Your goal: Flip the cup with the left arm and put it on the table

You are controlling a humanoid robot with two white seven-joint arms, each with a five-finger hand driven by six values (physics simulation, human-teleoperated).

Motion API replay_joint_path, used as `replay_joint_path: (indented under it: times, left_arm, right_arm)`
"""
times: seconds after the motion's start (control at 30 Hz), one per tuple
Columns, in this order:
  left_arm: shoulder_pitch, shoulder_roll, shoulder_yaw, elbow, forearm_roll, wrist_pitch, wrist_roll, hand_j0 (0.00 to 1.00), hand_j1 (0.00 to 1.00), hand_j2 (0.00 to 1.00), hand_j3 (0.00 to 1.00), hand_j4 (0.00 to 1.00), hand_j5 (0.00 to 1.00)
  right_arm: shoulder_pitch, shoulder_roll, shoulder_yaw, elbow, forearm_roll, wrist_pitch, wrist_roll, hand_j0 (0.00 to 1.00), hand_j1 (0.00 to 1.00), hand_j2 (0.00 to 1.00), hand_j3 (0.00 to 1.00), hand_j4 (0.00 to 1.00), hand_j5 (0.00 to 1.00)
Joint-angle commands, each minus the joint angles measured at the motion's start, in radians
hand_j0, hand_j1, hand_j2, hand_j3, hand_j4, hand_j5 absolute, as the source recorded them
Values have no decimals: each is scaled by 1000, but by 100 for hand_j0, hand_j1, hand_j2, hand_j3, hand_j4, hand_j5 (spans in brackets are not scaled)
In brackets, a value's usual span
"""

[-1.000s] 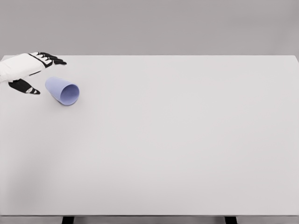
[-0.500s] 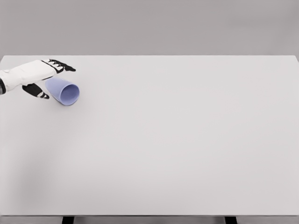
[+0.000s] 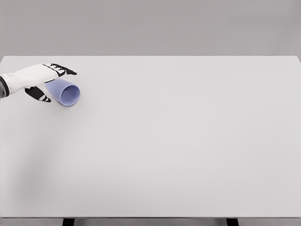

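While the cup [image 3: 67, 92] lies on its side, we reach over it with our left hand [image 3: 40, 77].
We see the light purple cup near the far left part of the white table [image 3: 178, 141], its open mouth turned toward us and a bit to the right. Our hand is spread open, fingers [image 3: 63, 69] stretched above the cup and thumb [image 3: 38, 94] below its closed end. We cannot tell if it touches.

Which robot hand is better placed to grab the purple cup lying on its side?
The left robot hand. It is already at the cup, fingers above its closed end and thumb below, open around it near the table's far-left corner. The right arm is not in view.
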State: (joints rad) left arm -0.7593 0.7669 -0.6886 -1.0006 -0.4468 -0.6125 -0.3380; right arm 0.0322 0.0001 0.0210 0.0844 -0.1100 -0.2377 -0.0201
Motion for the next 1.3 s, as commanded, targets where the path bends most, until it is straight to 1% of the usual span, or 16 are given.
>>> replay_joint_path:
  times: [0.0, 0.57, 0.6, 0.77, 0.83, 1.17, 1.27]
  left_arm:
    - [0, -3, 1, 8, 5, 2, 1, 100, 100, 100, 100, 100, 100]
    - [-12, -43, -19, 43, -21, 2, 1, 100, 100, 100, 100, 100, 100]
    - [-12, -44, -19, 54, -23, 2, 1, 100, 100, 100, 100, 100, 100]
    - [-12, -46, -20, 56, -24, 2, 1, 100, 100, 100, 100, 100, 100]
    - [-12, -46, -32, 56, -24, 2, 1, 100, 100, 100, 100, 100, 100]
    - [-17, -47, -32, 63, -33, 2, 1, 100, 100, 100, 100, 100, 100]
    - [-28, -60, -34, 85, -39, 2, -1, 100, 100, 100, 100, 100, 100]
  right_arm:
    - [0, 0, -1, 0, 0, 0, 0, 100, 100, 100, 100, 100, 100]
    - [0, 0, -1, 0, 0, 0, 0, 100, 100, 100, 100, 100, 100]
    - [0, 0, 0, 0, 0, 0, 0, 100, 100, 100, 100, 100, 100]
    - [0, 0, 0, 0, 0, 0, 0, 100, 100, 100, 100, 100, 100]
    - [0, 0, 0, 0, 0, 0, 0, 100, 100, 100, 100, 100, 100]
    - [0, 0, 0, 0, 0, 0, 0, 100, 100, 100, 100, 100, 100]
    - [0, 0, 0, 0, 0, 0, 0, 100, 100, 100, 100, 100, 100]
